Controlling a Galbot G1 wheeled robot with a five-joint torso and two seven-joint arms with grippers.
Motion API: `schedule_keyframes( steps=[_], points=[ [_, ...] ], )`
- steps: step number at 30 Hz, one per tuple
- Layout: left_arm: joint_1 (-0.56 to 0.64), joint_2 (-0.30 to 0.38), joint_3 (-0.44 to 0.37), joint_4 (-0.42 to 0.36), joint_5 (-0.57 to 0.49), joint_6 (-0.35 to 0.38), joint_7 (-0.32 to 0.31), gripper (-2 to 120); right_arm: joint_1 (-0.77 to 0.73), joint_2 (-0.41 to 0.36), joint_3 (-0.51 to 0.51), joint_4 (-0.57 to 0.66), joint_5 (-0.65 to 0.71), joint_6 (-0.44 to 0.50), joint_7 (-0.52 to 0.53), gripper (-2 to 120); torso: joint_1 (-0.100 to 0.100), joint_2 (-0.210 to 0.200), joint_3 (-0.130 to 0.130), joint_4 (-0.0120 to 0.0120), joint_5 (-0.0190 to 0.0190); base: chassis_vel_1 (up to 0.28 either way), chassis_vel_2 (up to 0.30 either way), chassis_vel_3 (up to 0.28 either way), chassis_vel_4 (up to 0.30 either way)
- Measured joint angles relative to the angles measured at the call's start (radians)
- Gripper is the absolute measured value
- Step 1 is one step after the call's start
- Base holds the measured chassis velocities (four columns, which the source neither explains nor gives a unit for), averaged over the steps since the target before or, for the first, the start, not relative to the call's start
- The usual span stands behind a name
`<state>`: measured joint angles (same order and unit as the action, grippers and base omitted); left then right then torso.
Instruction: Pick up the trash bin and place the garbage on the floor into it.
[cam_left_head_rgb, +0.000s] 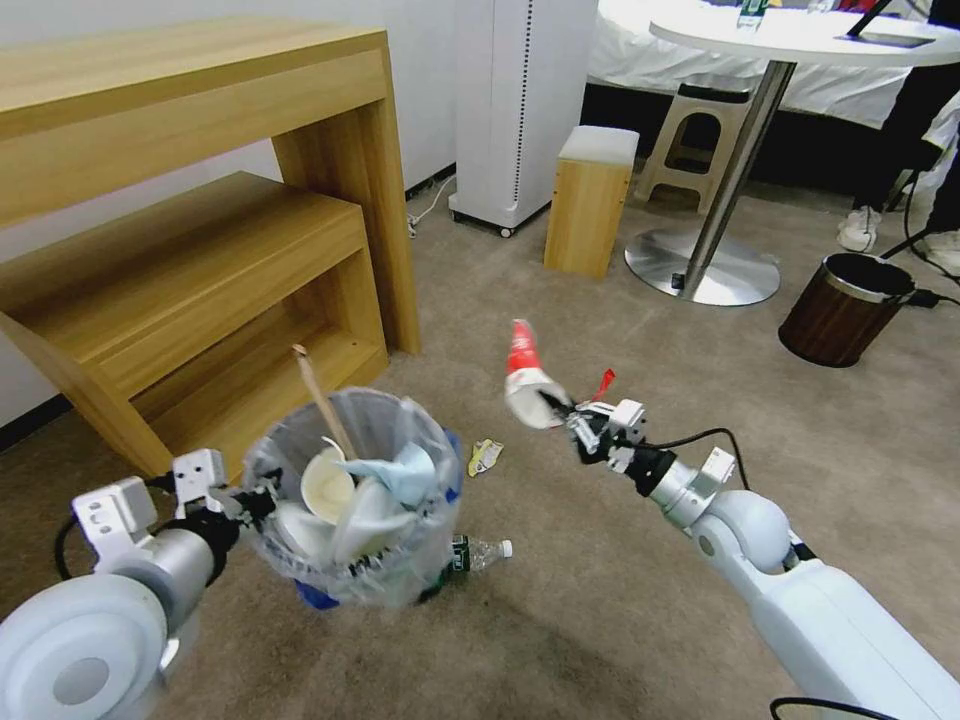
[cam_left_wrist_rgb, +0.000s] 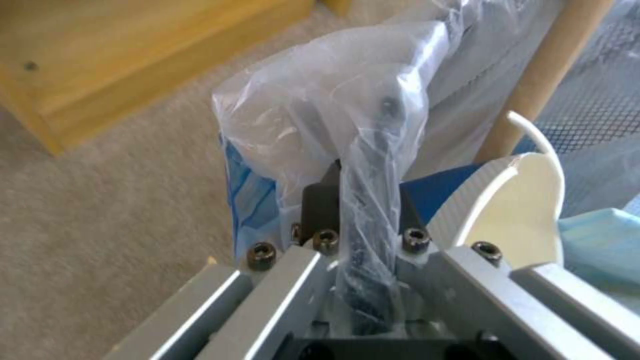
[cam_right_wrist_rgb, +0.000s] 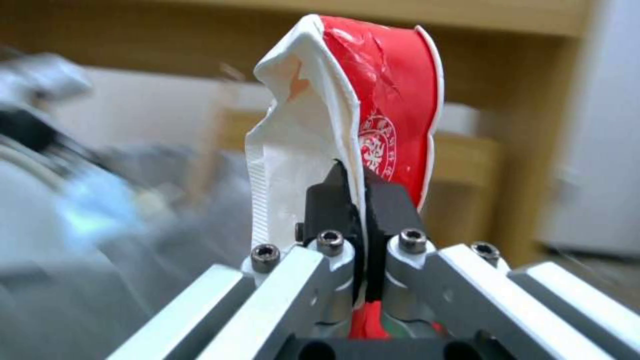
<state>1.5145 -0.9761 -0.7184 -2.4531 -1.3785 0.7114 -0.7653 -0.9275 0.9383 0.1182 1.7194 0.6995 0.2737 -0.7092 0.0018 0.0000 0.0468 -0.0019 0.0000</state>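
Clear plastic lines the trash bin (cam_left_head_rgb: 352, 500), held off the floor (cam_left_head_rgb: 560, 620) at the near left by the left gripper (cam_left_head_rgb: 262, 503), its fingers pinched on the lined rim. Inside sit white slippers (cam_left_head_rgb: 345, 515), a pale blue mask (cam_left_head_rgb: 405, 470) and a wooden stick (cam_left_head_rgb: 322, 400). On the carpet just right lie a yellow wrapper (cam_left_head_rgb: 485, 456) and a small bottle (cam_left_head_rgb: 478, 553). Farther right, the right gripper (cam_left_head_rgb: 565, 412) hangs in the air, clamped on a red-and-white paper cup (cam_left_head_rgb: 527, 378). The bin looks heaped, so a loosely dropped cup could slide off; the thin rim grip might also slip.
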Motion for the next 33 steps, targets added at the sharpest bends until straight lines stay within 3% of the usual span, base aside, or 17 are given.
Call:
schedule_keyframes(
  steps=[2,4,8,23,33],
  points=[
    [-0.001,0.004,0.005,0.002,-0.013,0.004,0.000,1,0.029,0.006,-0.024,-0.015,0.029,0.007,-0.050,0,0.000,0.000,0.000,0.0000,-0.0001,0.000,0.000,0.000,0.000],
    [-0.009,0.015,0.020,0.006,-0.063,0.020,-0.004,1,0.111,0.024,-0.088,-0.051,0.114,0.005,-0.168,0,0.000,0.000,0.000,0.0000,-0.0001,0.000,0.000,0.000,0.000],
    [-0.021,0.019,0.036,0.022,-0.072,0.023,-0.005,1,0.191,0.056,-0.155,-0.081,0.154,-0.001,-0.244,0,0.000,0.000,0.000,0.0000,0.0000,0.000,0.000,0.000,0.000],
    [-0.037,0.026,0.068,0.063,-0.064,0.025,-0.003,1,0.304,0.168,-0.300,-0.085,0.169,-0.009,-0.283,0,0.000,0.000,0.000,0.0000,-0.0001,0.000,0.000,0.000,0.000],
    [-0.030,0.019,0.057,0.043,-0.085,0.026,-0.006,1,0.306,0.170,-0.319,-0.121,0.082,-0.011,-0.273,0,0.000,0.000,0.000,0.0000,0.0000,0.000,0.000,0.000,0.000]
  ],
)
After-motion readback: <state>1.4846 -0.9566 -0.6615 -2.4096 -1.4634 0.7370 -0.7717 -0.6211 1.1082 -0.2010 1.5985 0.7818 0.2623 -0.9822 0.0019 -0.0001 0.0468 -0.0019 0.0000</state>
